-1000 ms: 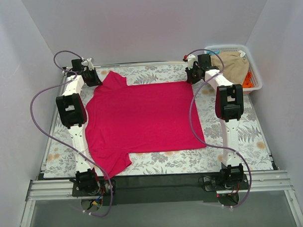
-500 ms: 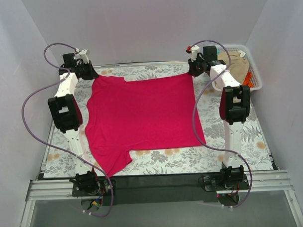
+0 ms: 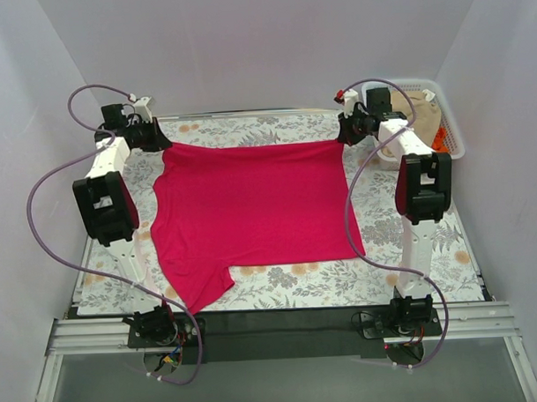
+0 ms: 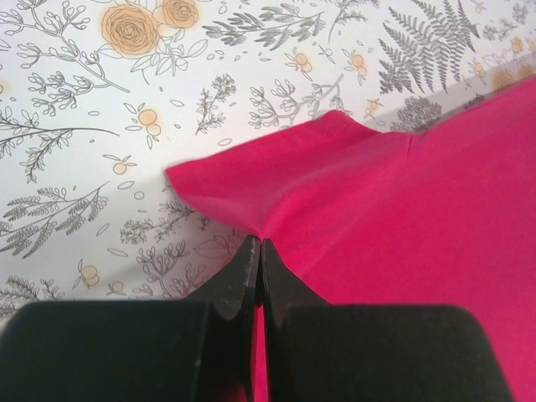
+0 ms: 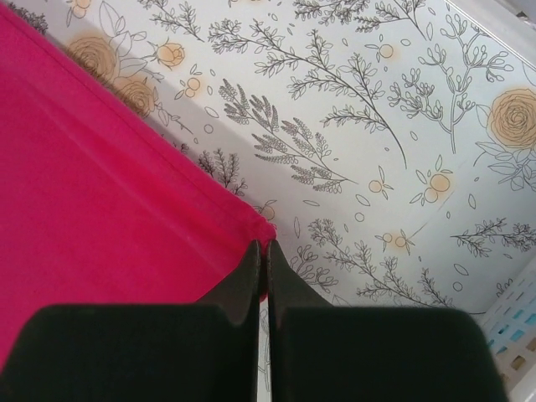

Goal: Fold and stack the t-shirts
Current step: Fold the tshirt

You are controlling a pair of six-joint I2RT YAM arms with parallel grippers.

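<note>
Crimson-pink t-shirt (image 3: 251, 210): spread over the middle of the worktop (image 3: 411, 249) with its far edge lifted, lying sideways with the neck end toward the left edge and the hem toward the right edge.
Far edge of it: drawn into a straight line along the far edge of the worktop, running from one of my end effectors to the other.
Near sleeve (image 3: 196, 287): points toward the near-left corner and lies flat on the floral print.
Left end effector (image 4: 256, 247): jaws pressed together on a pinch of the pink cloth at the shirt's far-left corner. In the wrist view the cloth peaks up into the grip, with a shadow under the fold.
Right end effector (image 5: 262, 249): jaws pressed together on the shirt's far-right corner, with only the very tip of the cloth caught between them.
Arms: both reach to the far edge of the worktop, the left near the far-left corner and the right near the far-right corner.
Tan t-shirt (image 3: 420, 116): bunched up inside the basket (image 3: 453, 128).
Orange cloth (image 3: 439, 142): a small patch shows in the basket on the tan shirt's near-right side. I cannot tell its shape.
Basket position: on the far-right corner of the worktop, against the right wall.
</note>
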